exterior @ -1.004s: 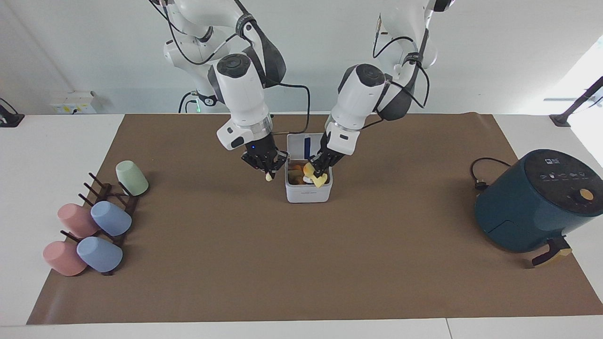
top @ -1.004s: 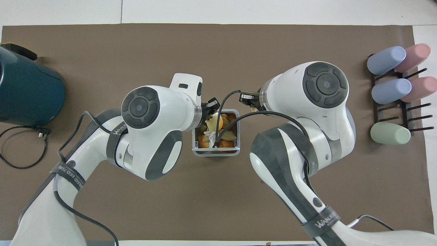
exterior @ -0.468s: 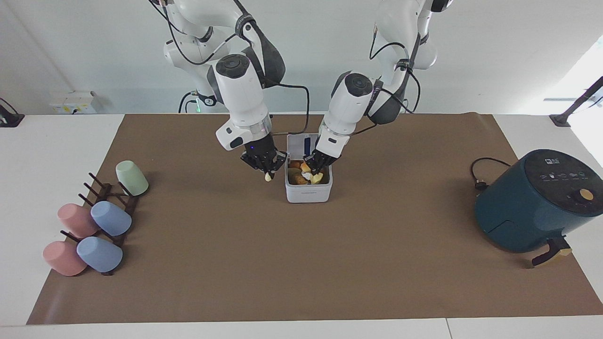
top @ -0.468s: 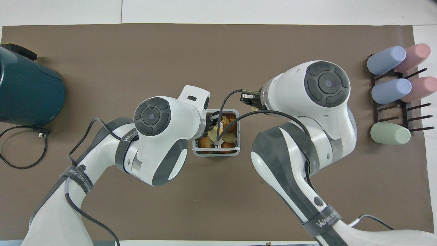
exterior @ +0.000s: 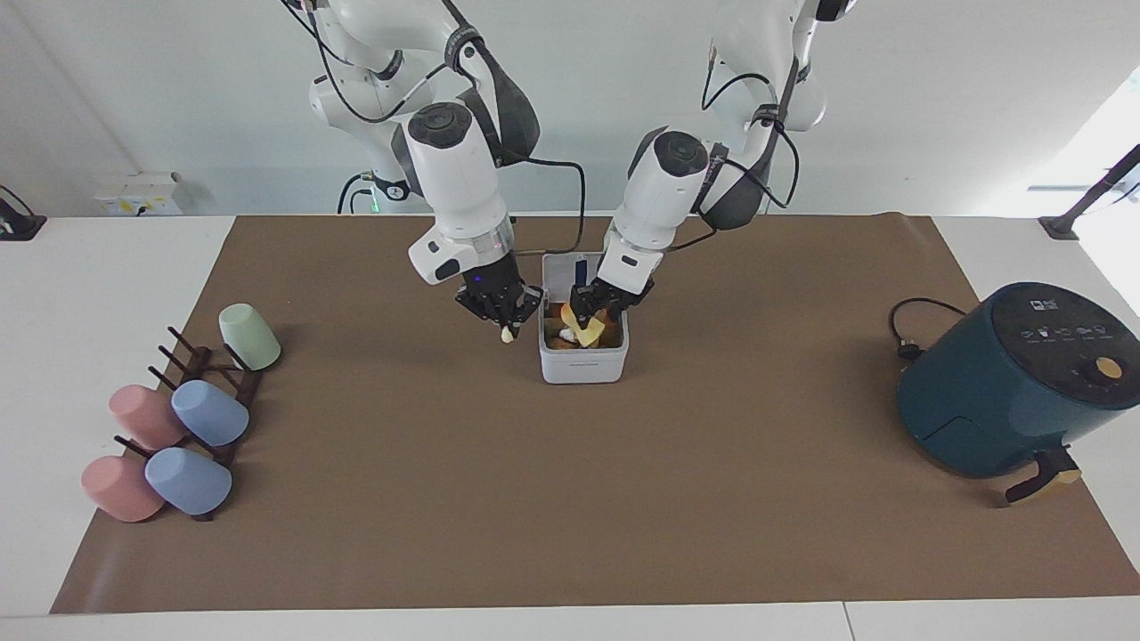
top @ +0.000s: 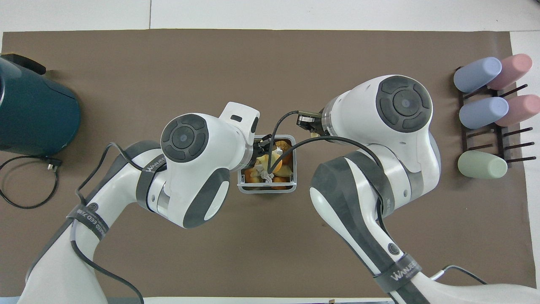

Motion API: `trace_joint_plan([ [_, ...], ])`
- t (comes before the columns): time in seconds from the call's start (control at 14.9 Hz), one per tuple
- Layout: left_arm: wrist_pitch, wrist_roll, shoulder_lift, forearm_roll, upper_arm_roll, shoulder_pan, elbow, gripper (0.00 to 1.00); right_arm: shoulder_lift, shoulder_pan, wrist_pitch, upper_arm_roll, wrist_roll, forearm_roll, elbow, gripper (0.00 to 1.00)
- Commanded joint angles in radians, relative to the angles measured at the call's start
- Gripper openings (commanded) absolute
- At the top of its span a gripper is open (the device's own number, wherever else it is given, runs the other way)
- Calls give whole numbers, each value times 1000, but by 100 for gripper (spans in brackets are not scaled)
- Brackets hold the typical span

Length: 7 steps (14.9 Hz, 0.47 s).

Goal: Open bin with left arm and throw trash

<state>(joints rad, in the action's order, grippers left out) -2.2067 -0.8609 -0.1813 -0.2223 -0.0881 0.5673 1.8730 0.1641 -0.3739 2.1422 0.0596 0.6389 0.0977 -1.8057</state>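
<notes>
The white bin (exterior: pixel 583 365) stands mid-mat with its top open. It holds orange and yellow trash (top: pixel 279 168), including a white tissue wad (top: pixel 265 174). My left gripper (exterior: pixel 594 313) hangs open just over the bin's mouth, and a yellow block (exterior: pixel 588 335) lies under its fingertips on the pile. My right gripper (exterior: pixel 504 313) hovers beside the bin, toward the right arm's end, shut on a small pale yellow scrap (exterior: pixel 508 336). In the overhead view the arms cover most of both grippers; the bin's rim (top: pixel 266 190) shows between them.
A dark rack (exterior: pixel 207 405) with several pastel cups (exterior: pixel 209 414) lies at the right arm's end of the mat. At the left arm's end stands a dark teal round appliance (exterior: pixel 997 392), its black cable (exterior: pixel 907 331) coiled beside it.
My left gripper carried the yellow block down into the bin and spread its fingers, leaving the block on the pile. The right gripper has stayed beside the bin with its scrap.
</notes>
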Motion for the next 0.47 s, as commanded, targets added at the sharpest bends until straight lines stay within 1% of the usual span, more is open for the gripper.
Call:
trace_joint_plan([
  [0.0,110,29,19,-38,7,-17,-66,100,-1,1,-5,5,16,49,9,0],
  [0.13,114,29,26,-38,7,-20,-64,100,-1,-2,-5,6,34,50,9,0],
  [0.27,116,29,31,-38,10,-32,-67,100,-1,-28,1,8,80,51,8,0],
  [0.33,122,31,39,-38,10,-61,-78,100,-1,-36,2,8,109,51,8,0],
  [0.4,157,43,43,-37,8,-102,-101,100,-1,-42,2,9,132,53,6,0],
])
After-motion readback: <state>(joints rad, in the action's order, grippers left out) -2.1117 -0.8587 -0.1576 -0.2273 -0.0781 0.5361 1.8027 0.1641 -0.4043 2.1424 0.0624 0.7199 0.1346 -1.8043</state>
